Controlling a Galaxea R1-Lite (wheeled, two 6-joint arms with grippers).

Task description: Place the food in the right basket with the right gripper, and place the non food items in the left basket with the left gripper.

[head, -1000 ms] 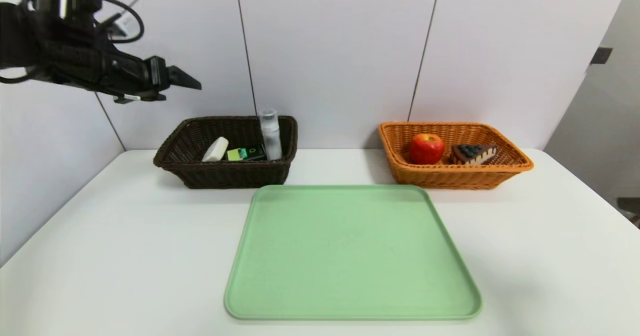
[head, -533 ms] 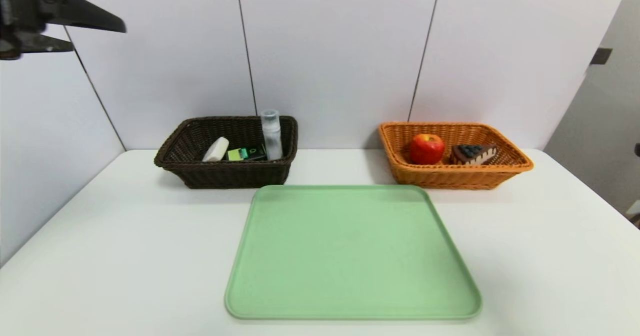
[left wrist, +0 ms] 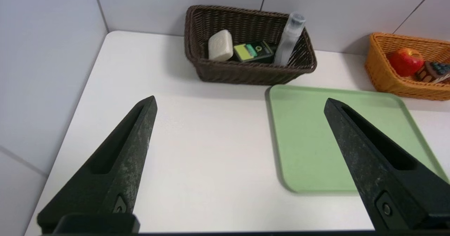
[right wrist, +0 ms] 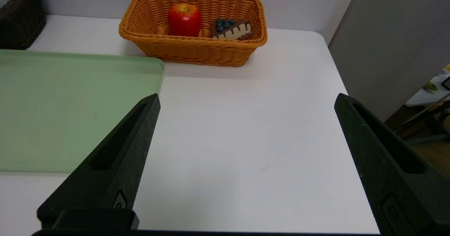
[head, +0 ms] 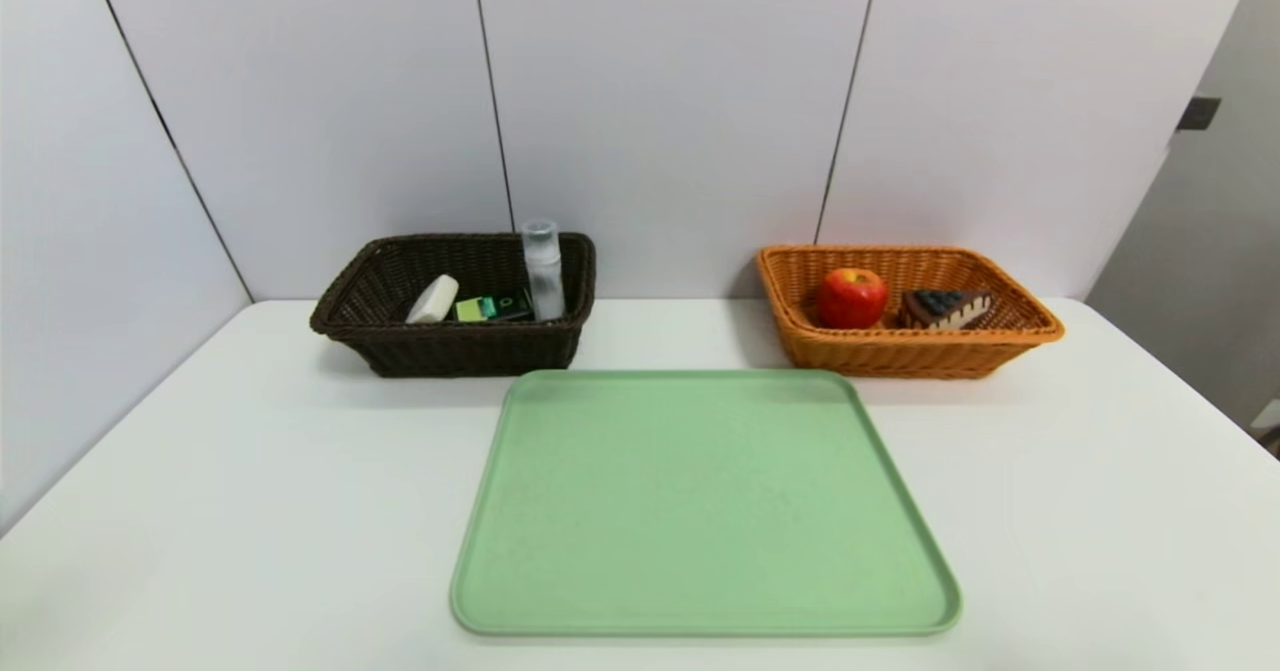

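Two wicker baskets, set at the far edge of one white table (head: 250, 501). Between and in front of them, one green tray (head: 700, 501), rectangular, with rounded corners and a low rim, bare.

Item: dark brown basket (head: 460, 356), toward the table's far left corner. Contents, three: one white block (head: 433, 300), rounded at the corners, leaning in the left part; one small black box (left wrist: 256, 51) with yellow-green and teal panels, in the middle; one clear cylindrical bottle (head: 543, 276), tilted at the right end, its top above the rim.

Item: orange-brown basket (head: 910, 356), toward the far right corner. Contents, two: one red apple (head: 852, 298), left; one slice of chocolate cake (head: 945, 309) topped with blueberries, right of the apple.

Grippers, two. Left gripper (left wrist: 240, 97): above the left part of the table, fingers wide apart, nothing held. Right gripper (right wrist: 248, 93): above the right part of the table, fingers wide apart, likewise without a load.
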